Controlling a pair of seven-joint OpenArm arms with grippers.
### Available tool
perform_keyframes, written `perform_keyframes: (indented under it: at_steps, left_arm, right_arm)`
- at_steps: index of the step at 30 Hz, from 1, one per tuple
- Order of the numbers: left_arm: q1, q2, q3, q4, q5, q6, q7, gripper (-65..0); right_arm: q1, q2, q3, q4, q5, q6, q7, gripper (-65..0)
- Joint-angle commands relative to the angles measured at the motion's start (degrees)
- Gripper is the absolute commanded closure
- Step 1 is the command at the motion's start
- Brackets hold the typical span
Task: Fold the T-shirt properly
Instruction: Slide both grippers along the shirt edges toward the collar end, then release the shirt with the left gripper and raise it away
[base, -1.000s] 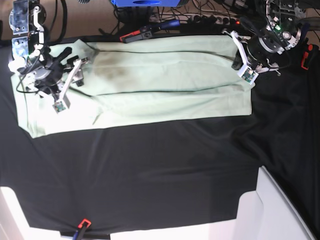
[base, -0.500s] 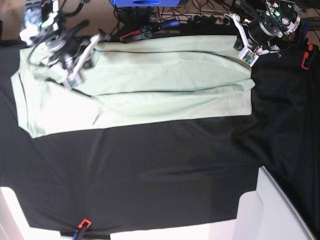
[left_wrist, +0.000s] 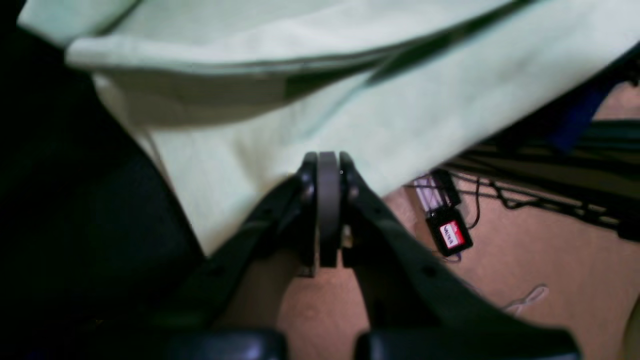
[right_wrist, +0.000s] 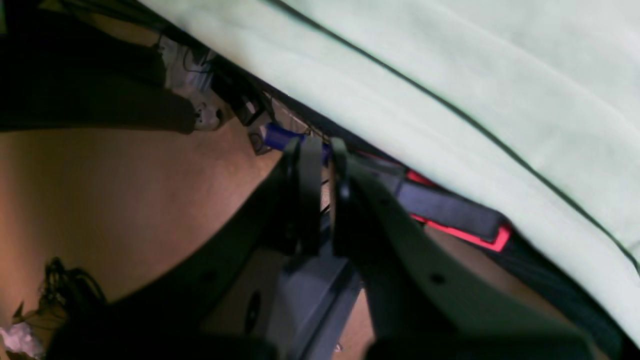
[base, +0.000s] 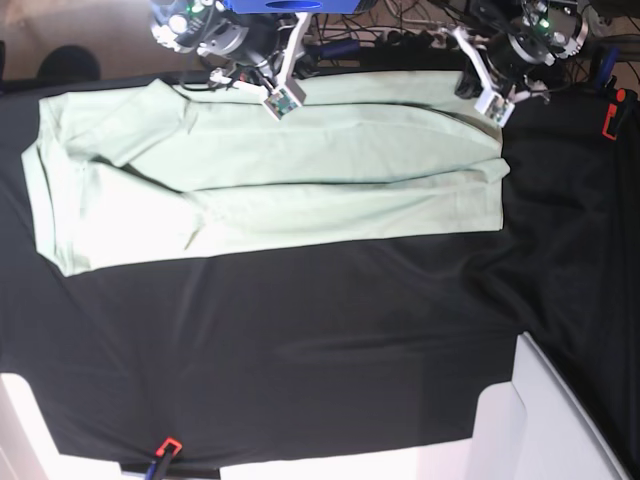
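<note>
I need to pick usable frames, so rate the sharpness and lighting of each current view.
Base view: sharp and evenly lit, though the T-shirt is bright against the black cloth, which loses detail. Left wrist view: soft focus, the left gripper a dark silhouette. Right wrist view: blurred, the right gripper underexposed, the floor dim.

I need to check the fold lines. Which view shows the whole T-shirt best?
The base view: the T-shirt lies there whole, partly folded, on the black cloth. Both wrist views show only blurred close-ups of its edge.

red-and-white label (left_wrist: 451, 235) on a black tag, text too blurred to read
</note>
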Motion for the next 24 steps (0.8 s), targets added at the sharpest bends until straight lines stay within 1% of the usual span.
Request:
perform_keyframes:
  at_steps: [1, 5, 9, 14, 24]
  left_arm:
    - [-0.37, -0.34, -0.3, 0.87, -0.71, -0.14, -0.97, 0.0]
    - [-2.3, -0.16, -0.3, 0.79, -0.63, -0.14, -0.53, 0.0]
    - [-4.41, -0.43, -0.3, -3.17, -0.63, -0.14, -0.62, 0.0]
    - [-5.03, -0.43, -0.3, -5.9, -0.63, -0.14, -0.71, 0.0]
    - [-5.03, -0.43, -0.3, -6.69, -0.54, -0.14, -0.53, 0.0]
  right_arm:
    - [0.01, -0.1, -0.55, 0.77, 0.39, -0.12, 1.03, -2.3]
    - [2.39, 0.69, -1.08, -0.73, 0.39, -0.21, 0.67, -2.3]
    - [5.64, 2.1, -4.07, -5.04, 0.39, -0.3, 0.67, -2.3]
    - [7.84, 2.01, -4.86, -9.26, 0.48, -0.3, 0.76, -2.3]
    - [11.62, 1.92, -4.86, -15.23, 0.57, -0.3, 1.03, -2.3]
